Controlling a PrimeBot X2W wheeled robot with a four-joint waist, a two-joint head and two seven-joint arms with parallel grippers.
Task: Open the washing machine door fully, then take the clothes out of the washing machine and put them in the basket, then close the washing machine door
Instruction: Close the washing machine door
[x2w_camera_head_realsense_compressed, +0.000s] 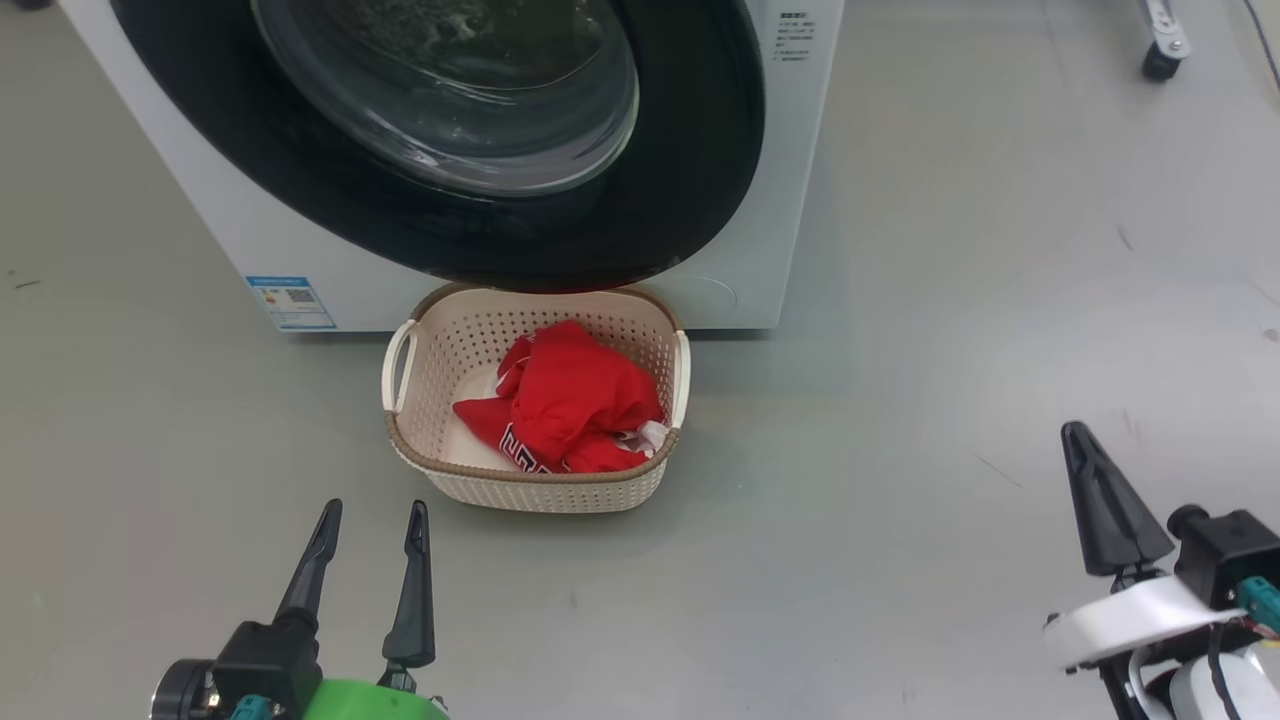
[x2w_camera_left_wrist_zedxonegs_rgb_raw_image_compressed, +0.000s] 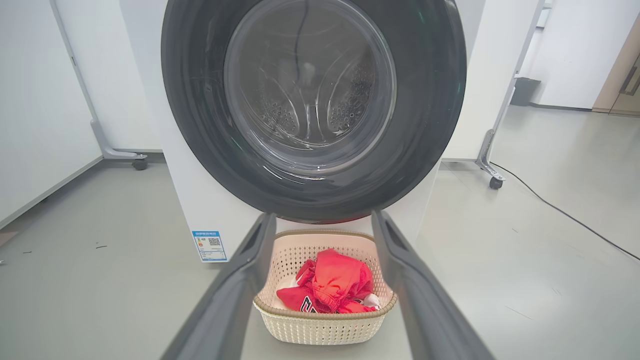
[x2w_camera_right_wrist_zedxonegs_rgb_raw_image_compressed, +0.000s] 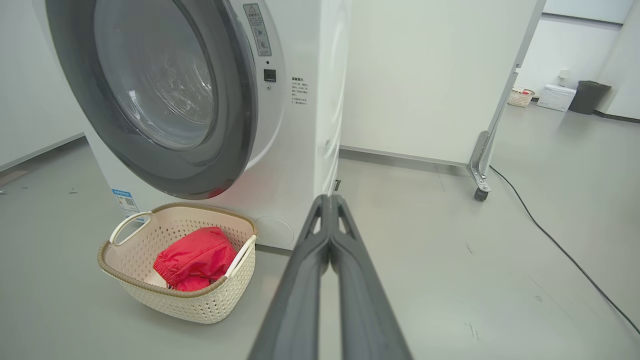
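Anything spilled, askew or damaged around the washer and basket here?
Nothing stands out. The washing machine door is ajar, the basket stands upright just before the washing machine, and the clothes lie bunched inside it, none over the rim.

Basket (x2w_camera_head_realsense_compressed: 540, 490), washing machine (x2w_camera_head_realsense_compressed: 790, 180) on floor (x2w_camera_head_realsense_compressed: 950, 400)

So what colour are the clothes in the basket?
The clothes are bright red, with a bit of white trim and dark lettering. The head view shows them best.
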